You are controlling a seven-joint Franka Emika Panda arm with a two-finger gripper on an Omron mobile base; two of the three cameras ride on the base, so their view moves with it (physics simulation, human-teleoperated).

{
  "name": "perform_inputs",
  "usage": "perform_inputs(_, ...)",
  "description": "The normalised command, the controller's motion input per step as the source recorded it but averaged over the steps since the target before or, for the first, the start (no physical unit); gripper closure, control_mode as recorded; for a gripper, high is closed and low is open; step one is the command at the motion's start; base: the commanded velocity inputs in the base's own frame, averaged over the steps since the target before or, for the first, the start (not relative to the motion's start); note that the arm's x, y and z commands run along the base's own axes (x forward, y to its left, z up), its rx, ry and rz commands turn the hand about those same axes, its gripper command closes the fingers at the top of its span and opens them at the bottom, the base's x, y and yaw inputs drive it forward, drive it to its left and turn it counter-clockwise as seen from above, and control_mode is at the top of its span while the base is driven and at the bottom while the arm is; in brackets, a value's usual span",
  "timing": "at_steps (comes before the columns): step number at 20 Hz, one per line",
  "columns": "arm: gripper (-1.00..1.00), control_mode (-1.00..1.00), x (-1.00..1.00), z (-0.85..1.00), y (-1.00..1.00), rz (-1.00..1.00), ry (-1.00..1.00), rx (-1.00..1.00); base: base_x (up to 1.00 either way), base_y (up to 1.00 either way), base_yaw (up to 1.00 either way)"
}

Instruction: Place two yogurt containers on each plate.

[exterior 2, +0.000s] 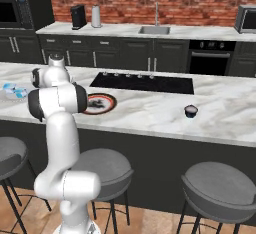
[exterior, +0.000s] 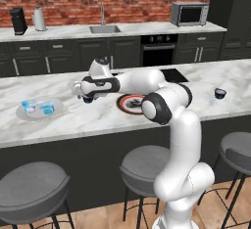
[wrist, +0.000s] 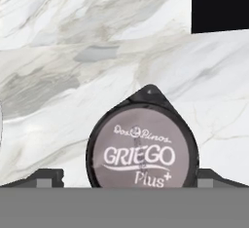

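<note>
A dark yogurt cup (wrist: 142, 142) with a pale grey printed lid is seen between the two finger tips of the gripper (exterior: 88, 97), which sit at either side of it low in the hand view. Whether the jaws are pressed onto the cup or merely straddle it cannot be told. In the left base view the cup appears as a small dark shape under the hand, just above the marble counter (exterior: 98, 120).

Beyond it to one side, the pale plate (exterior: 39, 109) is seen carrying both light blue cups (exterior: 29, 106). To the other side, the red-rimmed plate (exterior: 131, 103) lies partly hidden by the arm. Farther along the counter, the second dark cup (exterior 2: 191, 110) stands well apart from both plates.

A loose or off-centre hold is judged the main risk: the cup could slip or tip in transit. Misjudging the half-hidden plate could leave it on the rim.
</note>
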Motion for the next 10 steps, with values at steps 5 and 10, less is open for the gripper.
perform_inputs(5,-1.00,-1.00,0.09,-0.12,0.00,0.00,0.00,0.00,0.00,0.00,0.00)
perform_inputs(10,1.00,-1.00,0.13,-0.09,0.00,0.00,0.00,0.00,0.00,0.00,0.00)
